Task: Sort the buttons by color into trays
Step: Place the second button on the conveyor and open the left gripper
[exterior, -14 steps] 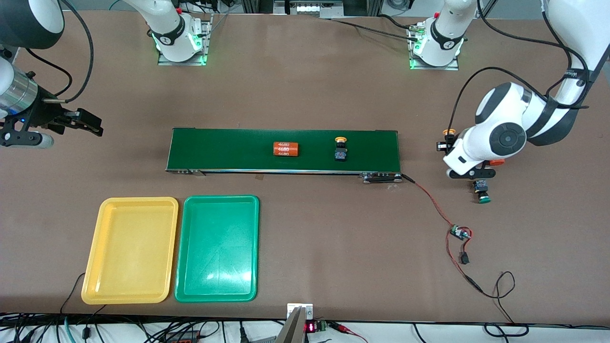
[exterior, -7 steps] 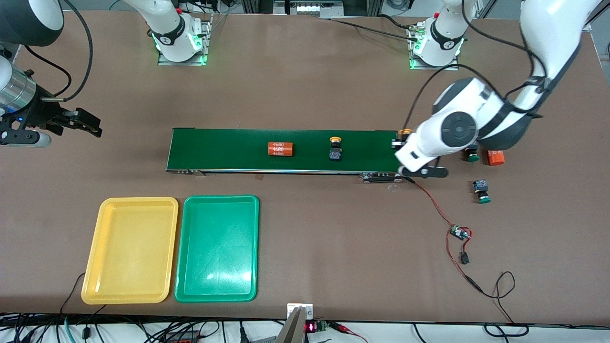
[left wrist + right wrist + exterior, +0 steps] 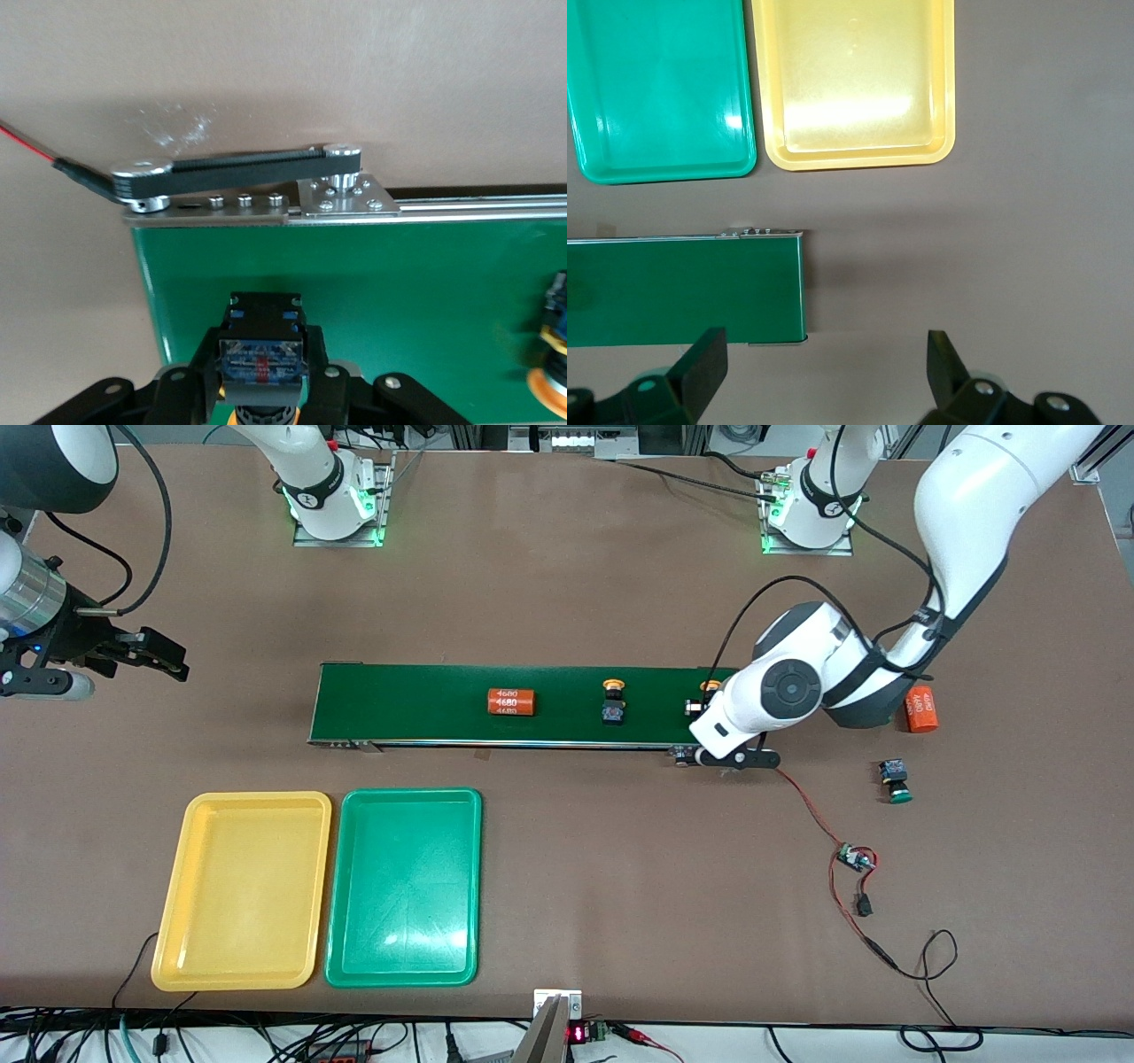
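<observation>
Hanging over the conveyor belt at its left-arm end, the left gripper is seen with jaws pinched on a yellow-capped button; the left wrist view shows the grip, the front view showing the yellow cap beside the arm. A second yellow-capped button and an orange cylinder lie on the belt. A green-capped button and another orange cylinder rest on the bench off the belt's end. The right gripper is held waiting, jaws spread. The yellow tray and green tray sit side by side.
</observation>
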